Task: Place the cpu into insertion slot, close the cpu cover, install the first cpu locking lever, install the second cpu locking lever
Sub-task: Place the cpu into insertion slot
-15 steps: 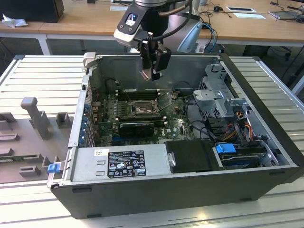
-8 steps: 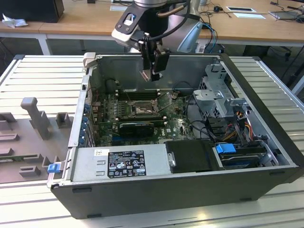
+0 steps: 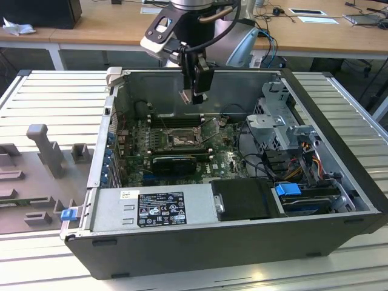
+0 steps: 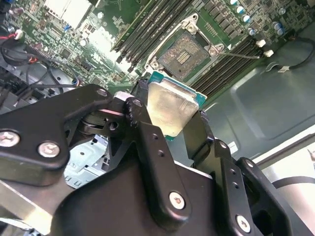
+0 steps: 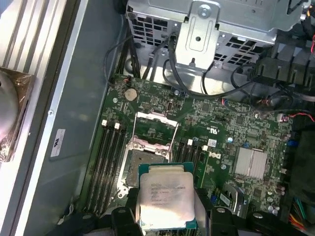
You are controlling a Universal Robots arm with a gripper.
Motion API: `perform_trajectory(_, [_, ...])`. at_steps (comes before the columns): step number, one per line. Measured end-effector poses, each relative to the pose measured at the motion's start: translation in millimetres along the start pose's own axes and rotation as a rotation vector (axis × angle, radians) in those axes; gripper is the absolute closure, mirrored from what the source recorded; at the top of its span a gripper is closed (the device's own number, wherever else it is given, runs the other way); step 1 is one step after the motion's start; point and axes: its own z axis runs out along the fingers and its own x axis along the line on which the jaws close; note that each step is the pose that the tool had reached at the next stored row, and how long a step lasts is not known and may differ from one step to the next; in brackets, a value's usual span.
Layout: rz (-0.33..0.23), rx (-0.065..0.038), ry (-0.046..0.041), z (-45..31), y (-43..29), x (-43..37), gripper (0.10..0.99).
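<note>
1. Holding the cpu [image 5: 165, 199] by two opposite edges, the gripper [image 4: 170, 118] is closed only to the chip's width. The pale metal top shows in both wrist views.
2. The chip hangs in the air inside the open computer case [image 3: 339, 200], above the green motherboard [image 5: 221, 123]. It is not touching the insertion slot [image 5: 142, 164]. The cpu cover [image 5: 156, 129] appears swung up off the slot.
3. Risk: in the second wrist view the chip sits turned relative to the slot's square. Lowered askew, a corner could land on the rim or damage the contacts.
4. Risk: the grip is on thin edges only, so a slip would drop the chip onto the board.
5. Risk: the raised cover stands just beside the slot, and a finger could catch it on the way down.
6. Hidden: the chip's underside and its alignment notches. In the first wrist view the chip covers the near part of the slot.
7. Unclear: I cannot pick out the locking levers with confidence, and in the exterior view the chip is too small to tell.
</note>
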Motion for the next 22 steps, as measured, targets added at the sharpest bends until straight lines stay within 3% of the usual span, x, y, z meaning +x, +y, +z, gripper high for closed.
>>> perform_trajectory(4, [0.029,0.000,-0.0024,0.4,0.0,0.0,0.557])
perform_trajectory(16, [0.186,-0.003,-0.0159,3.8,-0.3,0.0,0.557])
perform_trajectory(22, [0.199,-0.003,-0.0173,18.7,-2.5,0.0,0.557])
